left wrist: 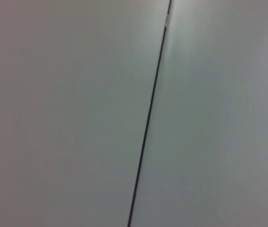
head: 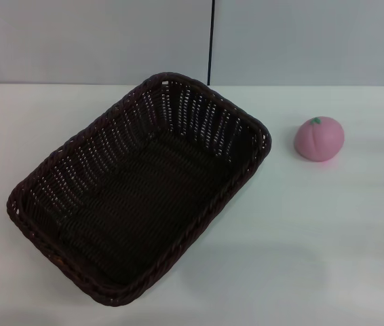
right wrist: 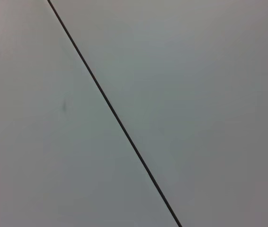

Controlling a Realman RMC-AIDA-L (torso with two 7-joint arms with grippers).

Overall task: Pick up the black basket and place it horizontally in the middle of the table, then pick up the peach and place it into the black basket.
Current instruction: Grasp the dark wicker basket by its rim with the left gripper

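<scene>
On the wide plain white tabletop (head: 328, 231) sat the large rectangular dark brown-black woven basket (head: 138, 193), w/ braided rim, rounded corners & sloping openwork sides. It lay diagonally: one short end toward the back wall, the other toward the near left edge of the table. It stood upright on its base, open side up, nothing inside. The small round pink toy peach (head: 319, 138), green leaf mark on top, rested on the table to the right of the basket's far corner, near it but apart, not touching. Behind the basket ran a pale wall w/ a thin dark vertical seam (head: 210, 41). Neither gripper showed in head view; both wrist views showed only the pale wall & that seam (left wrist: 149, 118) (right wrist: 117, 120), so neither gripper's opening could be seen.
</scene>
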